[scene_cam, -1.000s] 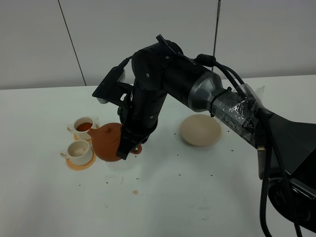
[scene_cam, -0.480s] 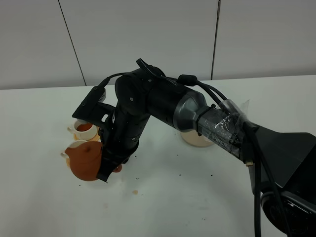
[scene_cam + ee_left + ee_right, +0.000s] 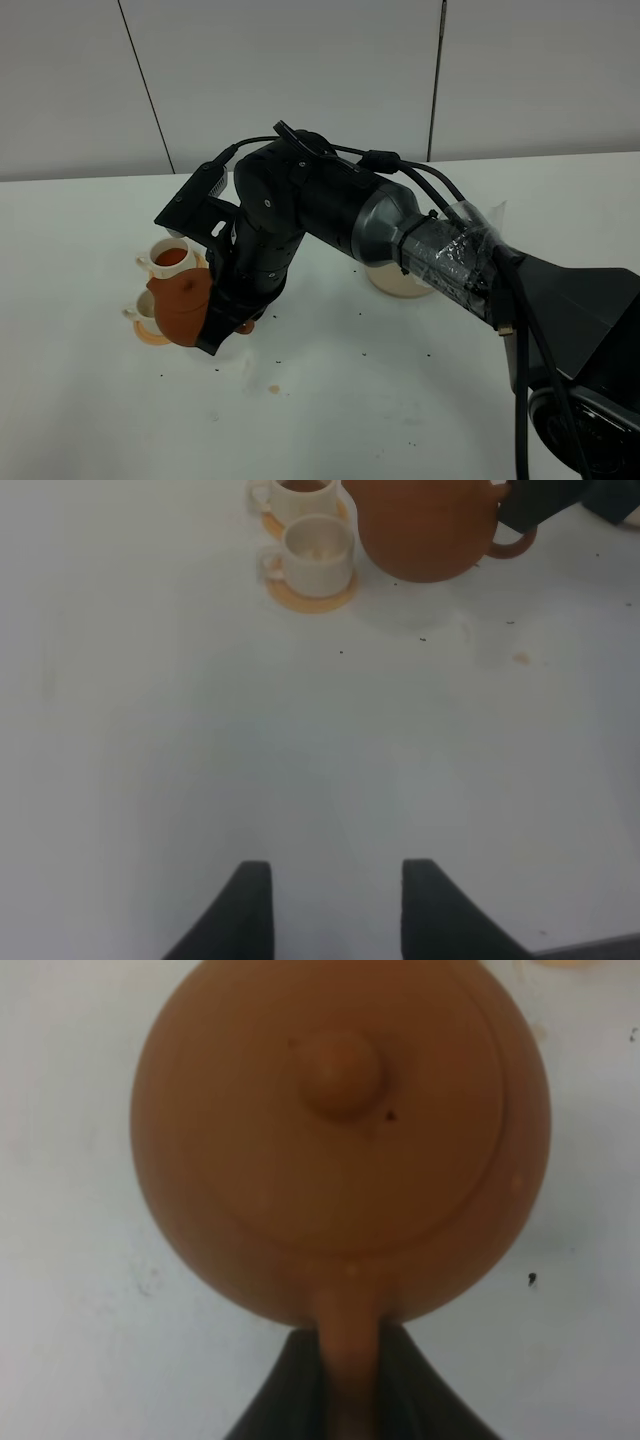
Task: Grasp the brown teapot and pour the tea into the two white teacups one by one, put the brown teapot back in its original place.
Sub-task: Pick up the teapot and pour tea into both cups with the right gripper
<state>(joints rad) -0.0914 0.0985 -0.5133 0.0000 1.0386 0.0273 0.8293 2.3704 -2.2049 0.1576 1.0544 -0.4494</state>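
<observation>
The brown teapot [image 3: 183, 308] hangs tilted just above the near white teacup [image 3: 138, 314], hiding most of it. My right gripper [image 3: 226, 322] is shut on its loop handle [image 3: 346, 1380]; the lid and knob [image 3: 340, 1070] fill the right wrist view. The far white teacup [image 3: 170, 258] holds dark tea on its orange saucer. In the left wrist view the teapot [image 3: 425, 530] sits beside the near cup [image 3: 318, 555] on its orange saucer [image 3: 310, 595]. The beige dish [image 3: 392, 284] shows partly behind the right arm. My left gripper [image 3: 335, 910] is open and empty over bare table, far from the cups.
A small brown drip [image 3: 272, 388] marks the white table in front of the teapot, also seen in the left wrist view [image 3: 520, 658]. Dark specks are scattered over the table. The big right arm [image 3: 330, 210] spans the middle, reaching leftward.
The right gripper carried the teapot left from beside the cups to over the near cup, tilting it, then lifted it slightly up and right.
</observation>
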